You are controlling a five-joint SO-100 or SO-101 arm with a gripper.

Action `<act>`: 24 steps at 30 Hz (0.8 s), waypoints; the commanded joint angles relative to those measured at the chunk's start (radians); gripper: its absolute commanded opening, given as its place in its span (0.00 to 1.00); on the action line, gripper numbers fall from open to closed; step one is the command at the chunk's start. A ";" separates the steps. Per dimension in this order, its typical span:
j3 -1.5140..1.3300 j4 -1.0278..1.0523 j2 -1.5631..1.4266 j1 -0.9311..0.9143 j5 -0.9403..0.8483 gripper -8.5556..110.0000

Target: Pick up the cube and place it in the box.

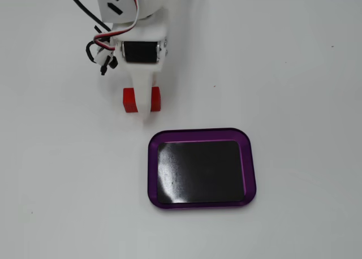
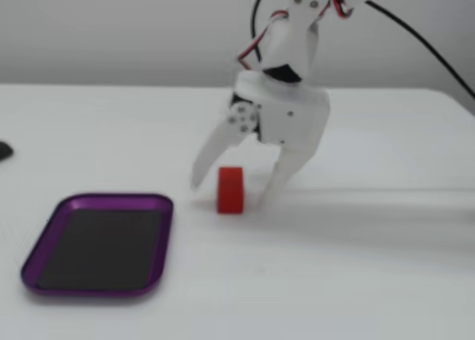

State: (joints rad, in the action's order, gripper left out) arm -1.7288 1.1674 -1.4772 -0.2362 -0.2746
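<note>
White table (image 1: 294,55), plain and bare, is filling both fixed views. Top-down fixed view: gripper (image 1: 142,103) is reaching down from the upper left of the frame, its white finger crossing the cube (image 1: 129,99), which is lying just above the box (image 1: 151,174) at lower centre. Side fixed view: gripper (image 2: 226,194) is standing wide open, one finger on either side of the cube (image 2: 230,189) at frame centre, apparently not yet touching it; box (image 2: 161,243) is sitting empty at lower left. Step in hand, as judged: the grasp. Next move is calling for closing on the cube, then lifting.
</note>
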 commanded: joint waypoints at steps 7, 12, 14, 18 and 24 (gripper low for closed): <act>0.035 -0.057 0.083 -0.061 -0.066 0.27; 0.035 -0.057 0.083 -0.066 -0.089 0.10; 0.035 -0.057 0.075 -0.066 -0.084 0.07; 0.051 -0.043 0.058 -0.061 -0.078 0.07; 0.114 0.017 -0.153 -0.055 -0.072 0.07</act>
State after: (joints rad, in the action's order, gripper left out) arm -1.6598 1.1566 -1.5079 -0.3068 -0.3559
